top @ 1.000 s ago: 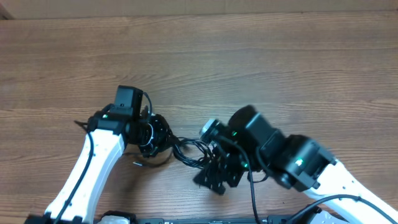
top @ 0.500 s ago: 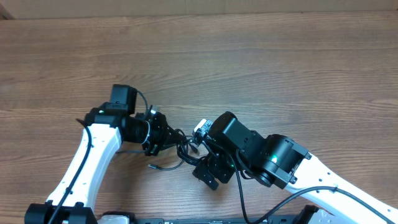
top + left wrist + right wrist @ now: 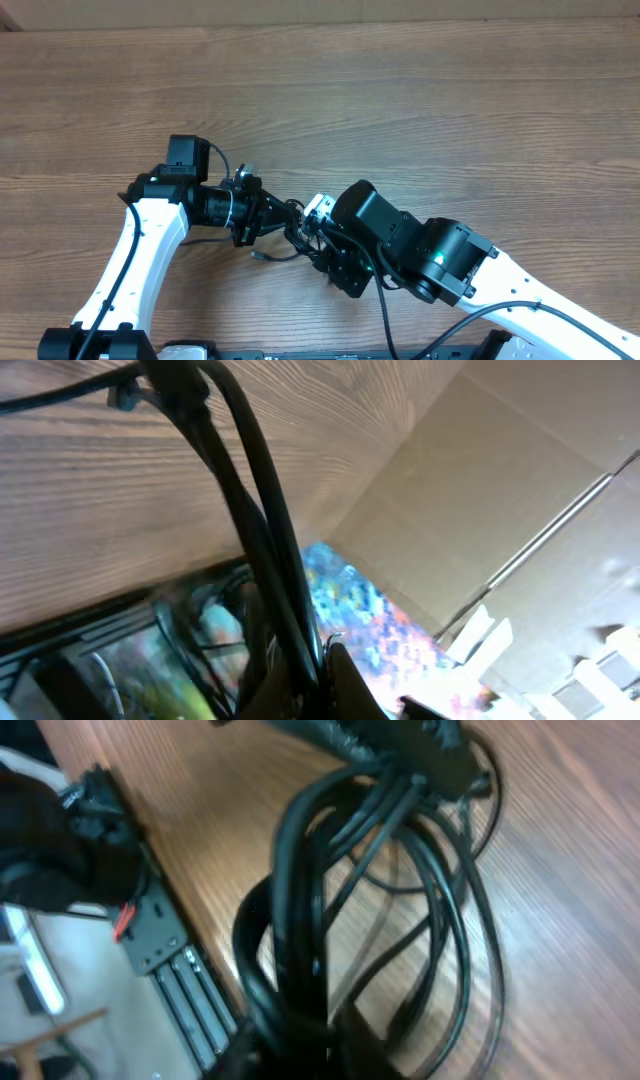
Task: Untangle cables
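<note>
The cables (image 3: 292,232) are a small black bundle held between my two grippers near the table's front middle. A loose end (image 3: 262,257) droops toward the wood. My left gripper (image 3: 264,215) is shut on the bundle's left side. In the left wrist view the black strands (image 3: 250,500) run down into its jaws (image 3: 312,678). My right gripper (image 3: 318,243) is shut on the right side. In the right wrist view several loops (image 3: 420,890) hang above the wood and gather between its fingers (image 3: 325,1040). A small plug end shows just below the left gripper in the overhead view.
The wooden table (image 3: 420,100) stretches back behind both arms. The table's front edge with a black and grey rail (image 3: 170,980) lies close beside the right gripper. Cardboard panels (image 3: 500,480) stand beyond the table in the left wrist view.
My right gripper moved left onto the bundle and went from open to shut on it. The left gripper rose slightly, with the cables still slack between the two.
</note>
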